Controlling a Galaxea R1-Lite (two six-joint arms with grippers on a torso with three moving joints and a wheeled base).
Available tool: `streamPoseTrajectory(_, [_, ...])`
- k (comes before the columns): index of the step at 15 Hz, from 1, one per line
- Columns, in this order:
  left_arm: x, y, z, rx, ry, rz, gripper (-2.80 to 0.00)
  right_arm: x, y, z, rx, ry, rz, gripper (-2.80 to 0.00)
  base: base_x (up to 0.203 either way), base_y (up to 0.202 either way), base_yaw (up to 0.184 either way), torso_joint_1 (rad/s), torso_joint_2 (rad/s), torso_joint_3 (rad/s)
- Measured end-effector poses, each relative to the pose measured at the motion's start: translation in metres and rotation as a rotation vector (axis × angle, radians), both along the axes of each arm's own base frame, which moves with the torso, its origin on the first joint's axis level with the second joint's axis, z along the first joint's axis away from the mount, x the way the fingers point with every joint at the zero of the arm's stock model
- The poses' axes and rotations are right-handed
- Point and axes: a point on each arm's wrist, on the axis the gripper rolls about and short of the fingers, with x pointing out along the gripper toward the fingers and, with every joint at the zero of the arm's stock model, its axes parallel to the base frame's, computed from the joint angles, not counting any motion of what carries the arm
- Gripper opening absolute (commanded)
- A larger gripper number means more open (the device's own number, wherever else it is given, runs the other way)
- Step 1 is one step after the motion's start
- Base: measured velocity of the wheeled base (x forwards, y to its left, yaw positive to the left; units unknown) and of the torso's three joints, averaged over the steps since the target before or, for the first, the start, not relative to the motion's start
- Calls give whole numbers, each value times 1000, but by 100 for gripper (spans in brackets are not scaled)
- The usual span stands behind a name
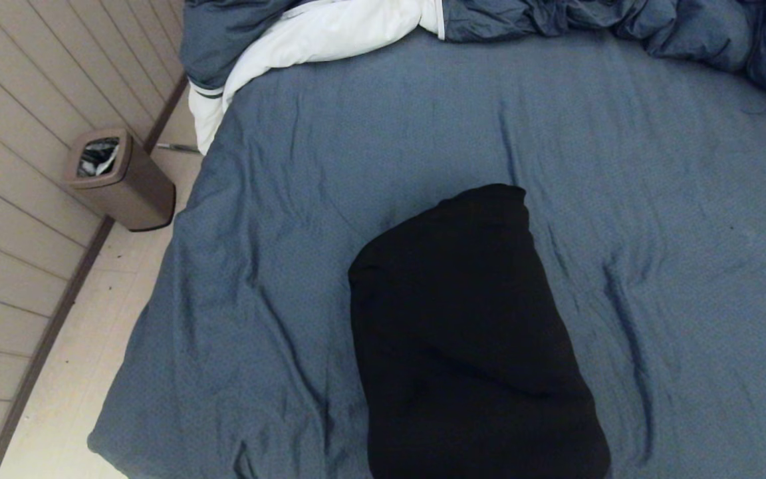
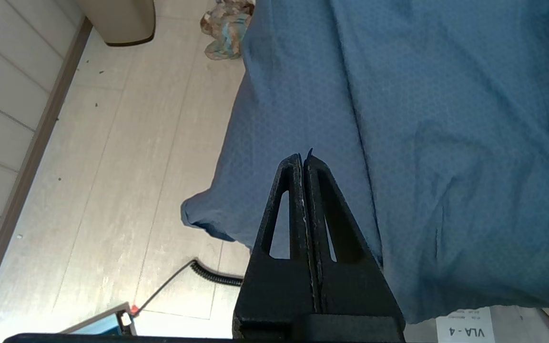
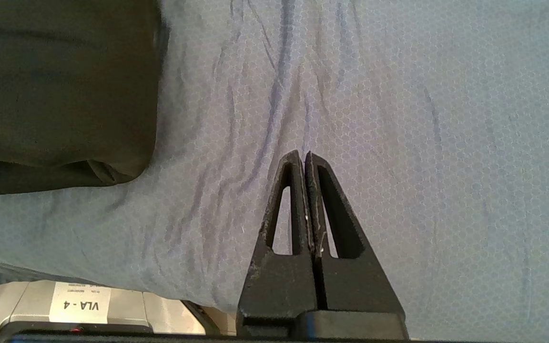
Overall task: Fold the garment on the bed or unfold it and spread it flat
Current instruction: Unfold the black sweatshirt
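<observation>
Hoodie (image 1: pixel 469 346), black and folded into a compact bundle, lies on the near middle of the bed (image 1: pixel 356 166). It looks soft, limp and fairly thick, likely to sag when lifted; its near edge seems the best place to pinch. Left gripper (image 2: pixel 304 157) and right gripper (image 3: pixel 302 155) hover above the sheet, fingers pressed together, empty. Farther off, a duvet (image 1: pixel 622 23) bunches along the far edge.

"VLA - 4" on white label (image 3: pixel 79 303)
</observation>
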Motion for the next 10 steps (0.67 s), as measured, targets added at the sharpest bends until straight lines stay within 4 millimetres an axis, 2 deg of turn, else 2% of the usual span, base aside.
streamPoseTrajectory(10, [0, 0, 0, 0, 0, 0, -280, 0, 0, 0, 12, 2, -6, -280, 0, 0, 0, 0, 0, 0])
